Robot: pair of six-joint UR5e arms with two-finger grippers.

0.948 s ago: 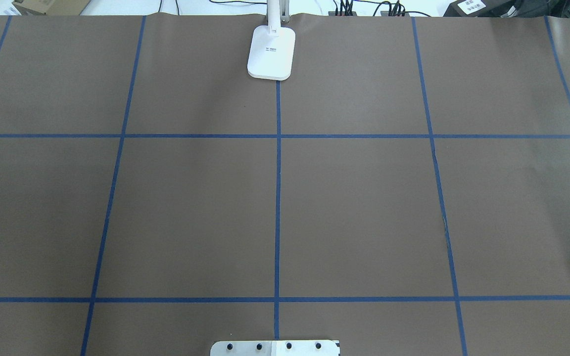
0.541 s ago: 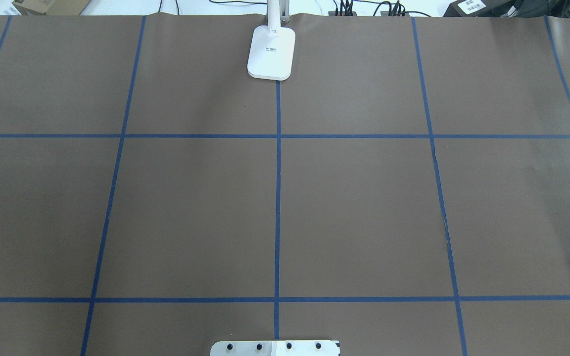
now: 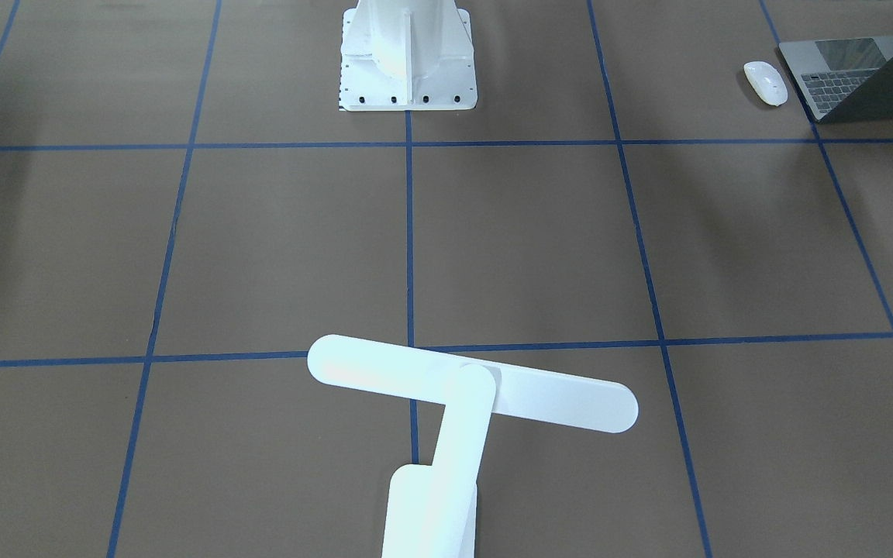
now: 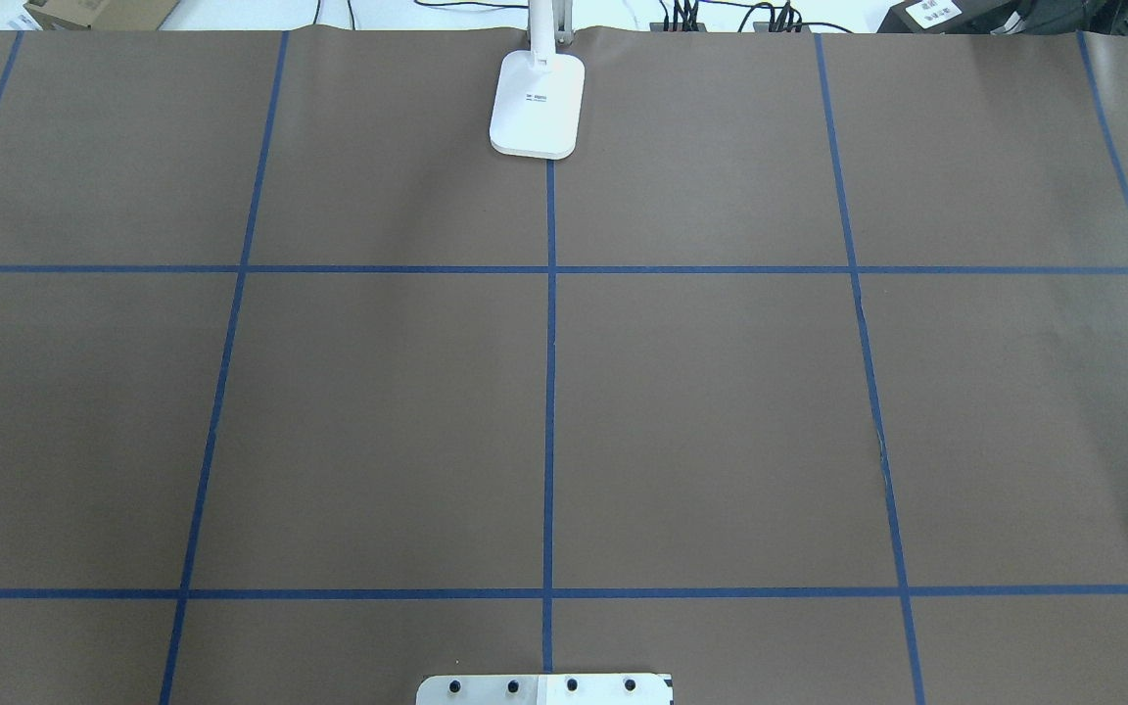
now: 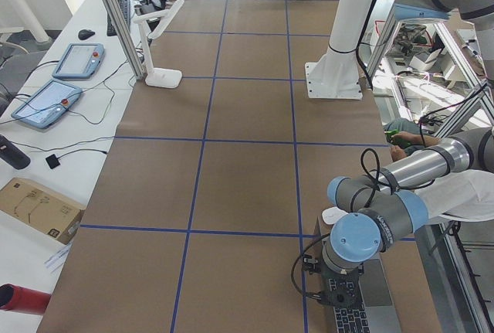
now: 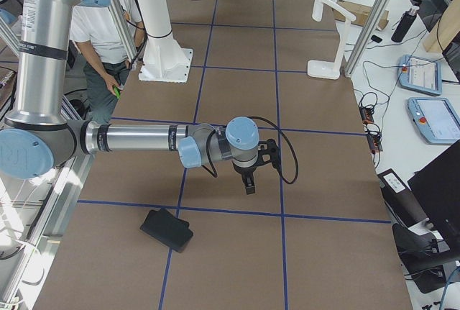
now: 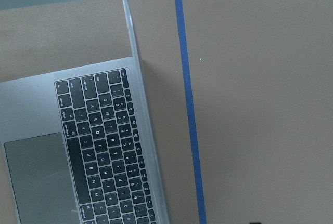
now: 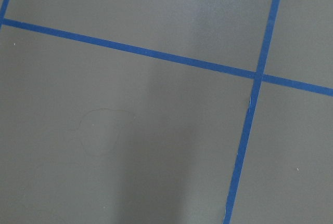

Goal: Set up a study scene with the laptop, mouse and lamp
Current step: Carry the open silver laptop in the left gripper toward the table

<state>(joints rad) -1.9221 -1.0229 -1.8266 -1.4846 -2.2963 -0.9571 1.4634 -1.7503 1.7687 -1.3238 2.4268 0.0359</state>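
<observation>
The left gripper [image 5: 341,300] hangs over the open laptop [image 7: 93,146] at the desk's left corner on the robot's side. Both it and the right gripper [image 6: 248,184] are spread. The mouse [image 3: 766,82] lies just beside the laptop, and the lamp [image 3: 470,384] stands at the middle of the far edge. Coming down off-line could knock the thin lid shut.

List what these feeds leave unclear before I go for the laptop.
- Left gripper: exterior left only, how far open unclear.
- Right gripper: exterior right, plus its tip at exterior left's top edge, too small to judge how far open.
- Laptop: cut by the front-facing view's right edge; the left arm covers it in exterior left.
- Mouse: partly behind that arm in exterior left.
- Lamp: overhead's top edge cuts off its head.
</observation>
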